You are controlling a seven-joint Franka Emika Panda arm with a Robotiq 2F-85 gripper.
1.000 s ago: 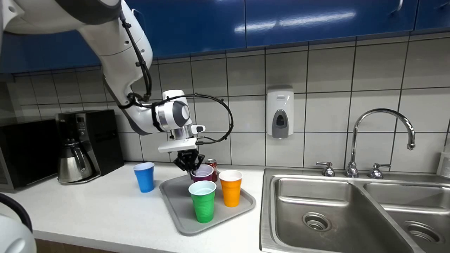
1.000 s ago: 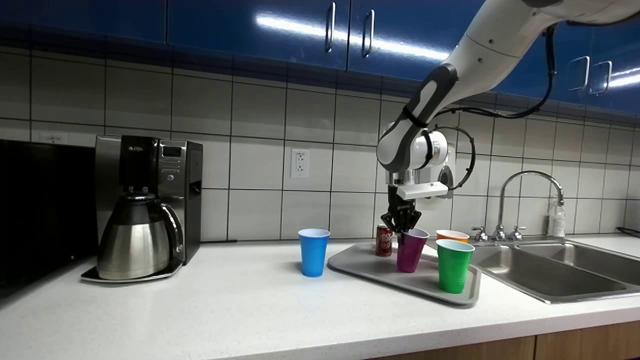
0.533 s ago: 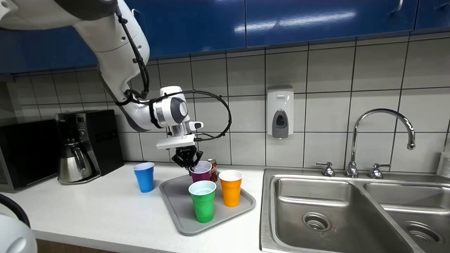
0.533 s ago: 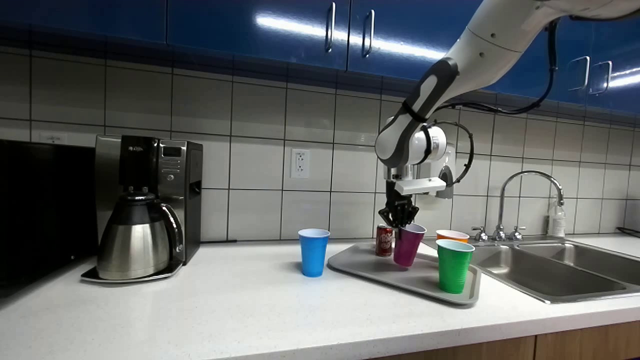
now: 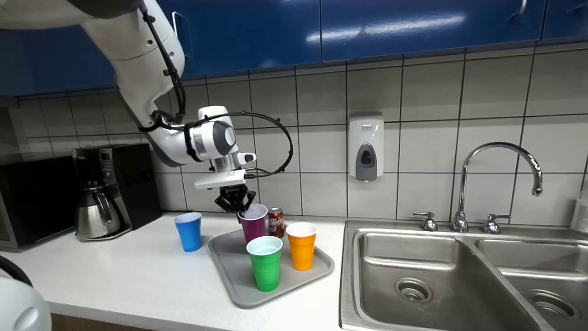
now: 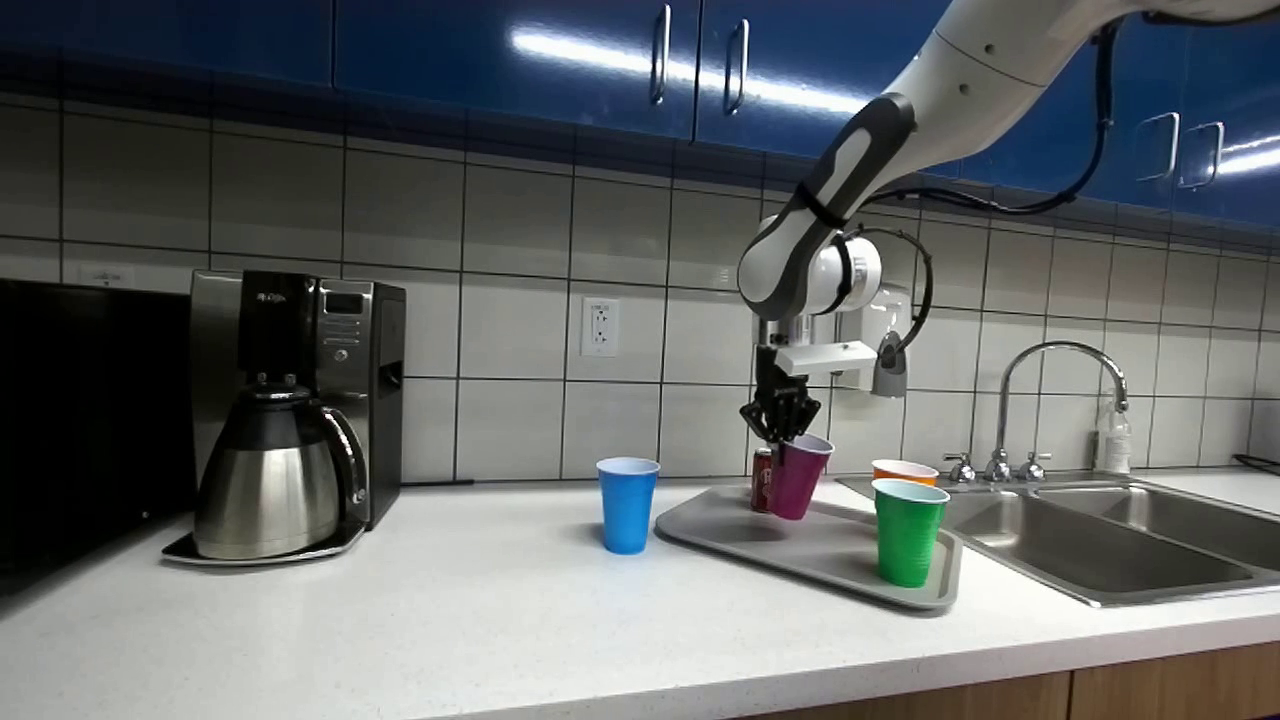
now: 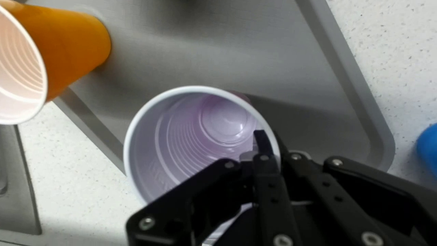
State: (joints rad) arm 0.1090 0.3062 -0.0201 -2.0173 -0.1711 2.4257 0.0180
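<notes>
A purple cup (image 5: 253,228) had shifted up and leftward in both exterior views; in the wrist view, the gripper (image 7: 271,142), lower right, pinched the centered cup's wall; an orange cup (image 7: 68,48) stood upper left on a gray tray (image 7: 293,54).

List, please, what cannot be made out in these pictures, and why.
In an exterior view: most of the orange cup, behind the green cup.
In an exterior view: part of the red can, behind the purple cup.
In the wrist view: most of the blue cup, cut off by the edge.
In an exterior view: lettering on the coffee maker, too small to read.
</notes>
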